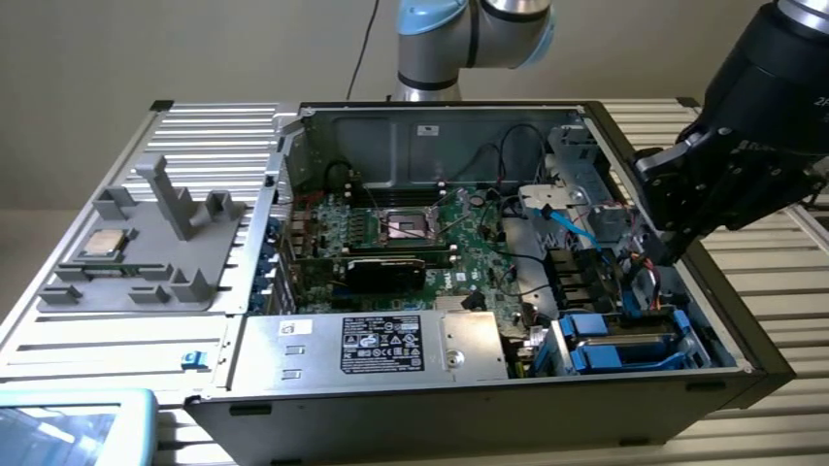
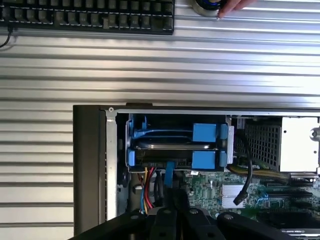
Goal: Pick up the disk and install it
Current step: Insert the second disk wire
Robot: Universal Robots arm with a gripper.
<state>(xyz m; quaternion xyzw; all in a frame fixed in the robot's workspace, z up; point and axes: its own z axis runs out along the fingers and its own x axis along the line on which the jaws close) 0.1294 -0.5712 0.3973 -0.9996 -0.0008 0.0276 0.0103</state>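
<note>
The disk [image 2: 172, 146] lies in the drive bay at a corner of the open computer case [image 2: 90, 165], its grey body edged by the blue carrier bracket [image 2: 204, 133]. In the exterior view the disk's blue bracket [image 1: 619, 345] shows at the case's near right corner. My gripper [image 1: 667, 254] hangs over the case's right wall, a little above and behind the bay. Its black fingers [image 2: 176, 200] are shut together and hold nothing; they stand apart from the disk, over the coloured cables beside it.
A silver power supply box [image 1: 388, 345] with a black label fills the case's front. The motherboard [image 1: 402, 228] lies behind it. A grey fixture [image 1: 155, 252] on the exterior view's left carries a small CPU chip [image 1: 104, 245]. A keyboard [image 2: 90, 15] and a fingertip [image 2: 235, 5] lie beyond the case.
</note>
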